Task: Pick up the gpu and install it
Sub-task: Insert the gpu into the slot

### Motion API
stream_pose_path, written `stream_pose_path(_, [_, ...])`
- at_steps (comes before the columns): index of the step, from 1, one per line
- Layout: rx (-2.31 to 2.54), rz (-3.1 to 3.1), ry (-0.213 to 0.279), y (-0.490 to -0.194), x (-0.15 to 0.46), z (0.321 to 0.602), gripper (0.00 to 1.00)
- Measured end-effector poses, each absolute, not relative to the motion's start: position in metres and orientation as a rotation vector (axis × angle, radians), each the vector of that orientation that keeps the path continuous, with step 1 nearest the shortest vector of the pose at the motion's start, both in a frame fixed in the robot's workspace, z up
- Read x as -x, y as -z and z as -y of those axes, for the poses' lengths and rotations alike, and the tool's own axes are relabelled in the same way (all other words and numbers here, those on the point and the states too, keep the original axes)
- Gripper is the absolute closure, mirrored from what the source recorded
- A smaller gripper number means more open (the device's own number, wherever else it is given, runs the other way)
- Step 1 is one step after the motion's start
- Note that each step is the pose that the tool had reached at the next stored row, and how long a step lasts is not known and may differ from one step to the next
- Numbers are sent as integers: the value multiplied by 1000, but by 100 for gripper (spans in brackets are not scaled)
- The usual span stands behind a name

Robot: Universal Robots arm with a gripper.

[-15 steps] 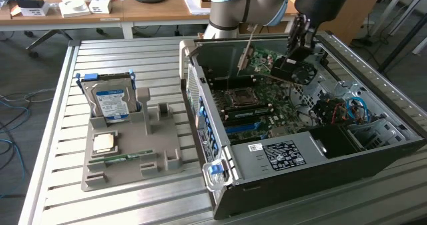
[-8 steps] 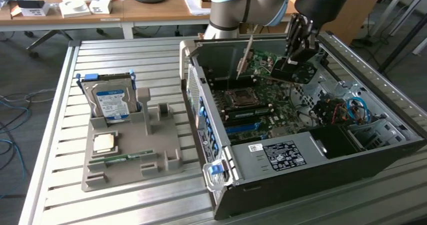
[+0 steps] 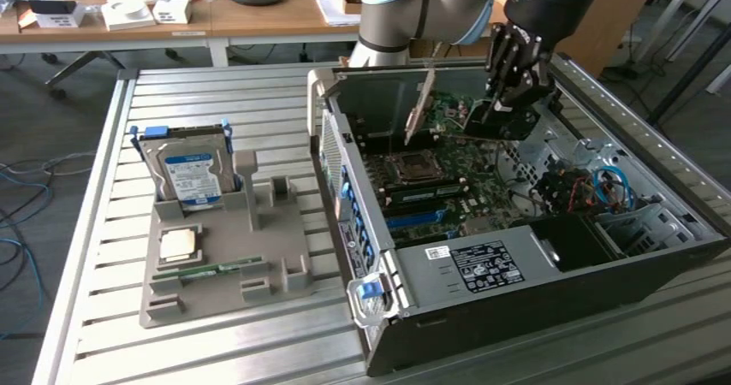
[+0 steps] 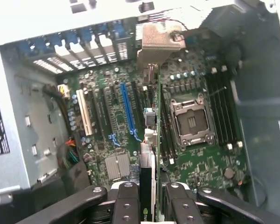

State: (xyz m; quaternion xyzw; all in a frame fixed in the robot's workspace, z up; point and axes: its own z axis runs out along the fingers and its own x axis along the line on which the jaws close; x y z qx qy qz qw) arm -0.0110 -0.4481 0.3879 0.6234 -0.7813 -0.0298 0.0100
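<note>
The robot arm [image 3: 446,8] reaches down into the open computer case [image 3: 514,257], which lies on its side on the metal desk [image 3: 205,94]. The jaws are closed on the gpu [image 3: 423,103], and they hold it on its edge over the green motherboard [image 3: 446,167]. In the wrist view the gpu [image 4: 148,168] is seen as a thin black strip between the two black fingers [image 4: 126,205]. It runs between the long blue slot [image 4: 127,109] and the processor socket [image 4: 192,122]. Its pale metal bracket [image 4: 161,44] is at the far end, close to the back wall of the case. It is not possible to tell if the lower edge of the card touches the board. Beside the case, on the exterior view's left, a grey tray [image 3: 286,274] carries a hard drive [image 3: 188,171] standing upright and a small green memory stick [image 3: 205,271] standing on its long edge.
</note>
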Motion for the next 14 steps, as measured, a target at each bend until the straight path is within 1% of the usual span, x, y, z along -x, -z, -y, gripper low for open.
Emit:
stream_pose_path(9, [-2134,2270,90,-387,11,448,74])
stream_pose_path(14, [-2158,2247,90,-387,11,448,74])
